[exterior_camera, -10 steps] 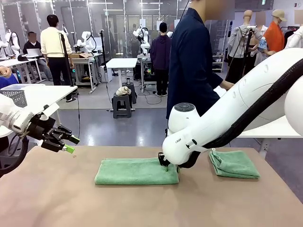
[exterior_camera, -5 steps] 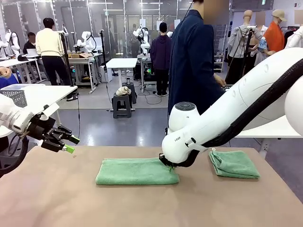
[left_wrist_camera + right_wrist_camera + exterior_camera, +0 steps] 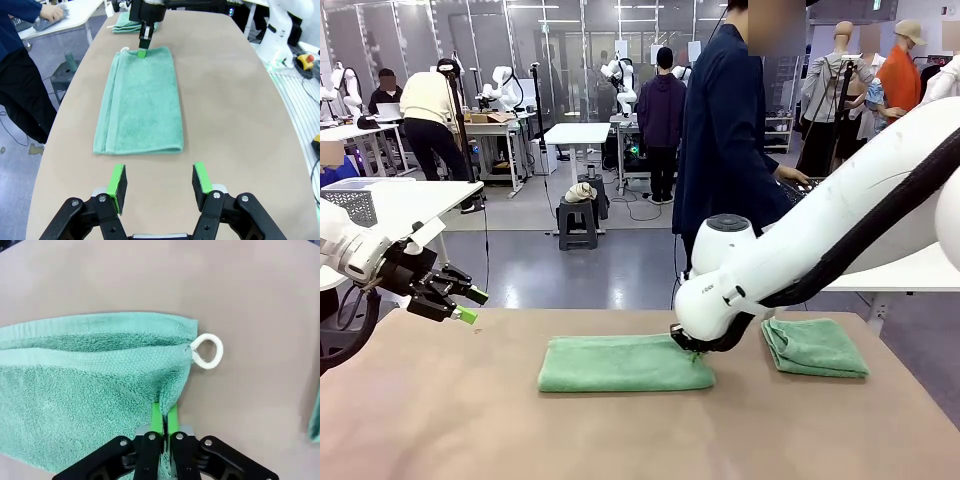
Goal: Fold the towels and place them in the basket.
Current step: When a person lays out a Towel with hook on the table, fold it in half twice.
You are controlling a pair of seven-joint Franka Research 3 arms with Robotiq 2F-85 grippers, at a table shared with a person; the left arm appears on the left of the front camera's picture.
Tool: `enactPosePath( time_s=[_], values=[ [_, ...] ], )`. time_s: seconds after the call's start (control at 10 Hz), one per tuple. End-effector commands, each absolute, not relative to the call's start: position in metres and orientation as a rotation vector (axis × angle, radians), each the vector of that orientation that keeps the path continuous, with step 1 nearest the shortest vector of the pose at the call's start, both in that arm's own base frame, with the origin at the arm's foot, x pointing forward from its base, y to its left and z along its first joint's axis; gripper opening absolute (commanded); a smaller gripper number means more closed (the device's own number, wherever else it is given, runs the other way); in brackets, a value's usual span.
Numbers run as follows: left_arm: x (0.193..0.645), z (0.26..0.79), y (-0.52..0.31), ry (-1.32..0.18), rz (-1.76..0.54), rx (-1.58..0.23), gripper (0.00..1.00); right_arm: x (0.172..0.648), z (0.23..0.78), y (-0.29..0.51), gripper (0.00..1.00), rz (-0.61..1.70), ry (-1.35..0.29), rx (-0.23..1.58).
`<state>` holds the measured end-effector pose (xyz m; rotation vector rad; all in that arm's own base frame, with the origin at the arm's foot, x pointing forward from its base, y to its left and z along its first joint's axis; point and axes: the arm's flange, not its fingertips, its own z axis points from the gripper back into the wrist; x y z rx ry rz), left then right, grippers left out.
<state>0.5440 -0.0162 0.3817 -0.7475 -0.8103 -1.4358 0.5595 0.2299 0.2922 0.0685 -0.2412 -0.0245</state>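
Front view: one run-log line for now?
right gripper: shut on towel end | left gripper: open, empty | folded towel: table, right

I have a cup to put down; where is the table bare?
Bare: the brown tabletop left of and in front of the long green terry towel. Crowded: the gap between it and the folded green towel, under the right arm.

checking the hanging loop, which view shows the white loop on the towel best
The right wrist view: the white loop lies flat on the table at the towel corner, beside the shut right gripper. The left wrist view shows it tiny; in the front view I cannot make it out.
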Motion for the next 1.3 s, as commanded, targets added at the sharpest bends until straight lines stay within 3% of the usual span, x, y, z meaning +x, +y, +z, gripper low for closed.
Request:
enactPosePath(
  time_s=[0.0,0.3,0.6,0.8,1.2],
  values=[
    [0.543,0.384,-0.016,-0.814,-1.439,-0.745,0.68,0.546,0.299,0.198,0.00,-0.007,-0.251,0.039],
    [0.543,0.384,-0.016,-0.814,-1.439,-0.745,0.68,0.543,0.313,0.198,0.00,0.028,-0.258,0.042],
    [0.543,0.384,-0.016,-0.814,-1.439,-0.745,0.68,0.559,0.363,0.226,0.00,0.085,-0.316,0.009],
    [0.543,0.384,-0.016,-0.814,-1.439,-0.745,0.68,0.563,0.399,0.275,0.00,0.066,-0.285,-0.060],
    [0.543,0.384,-0.016,-0.814,-1.439,-0.745,0.68,0.564,0.419,0.372,0.00,0.053,-0.263,-0.135]
  ],
)
